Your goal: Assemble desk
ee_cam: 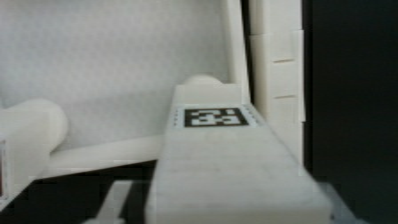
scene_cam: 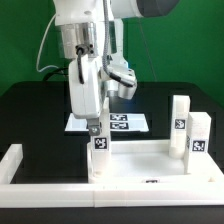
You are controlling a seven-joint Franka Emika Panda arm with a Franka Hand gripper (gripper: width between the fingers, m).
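Observation:
My gripper (scene_cam: 95,127) is letting go of a white square leg block (scene_cam: 98,150), which stands upright. The block carries a black-and-white tag. Its lower end stands at the corner of the tabletop panel (scene_cam: 150,165) on the exterior view's left. The white rimmed panel lies flat near the front. In the wrist view this leg block (ee_cam: 222,160) fills the foreground, with the tabletop panel (ee_cam: 125,70) and its rim beyond it. Two more leg blocks (scene_cam: 181,122) (scene_cam: 199,140) stand upright at the panel's two corners on the exterior view's right.
A low white border wall (scene_cam: 15,160) runs along the front and the exterior view's left. The marker board (scene_cam: 125,122) lies flat behind the gripper. A white rounded shape (ee_cam: 27,130) shows beside the leg at the gripper; I cannot tell what it is.

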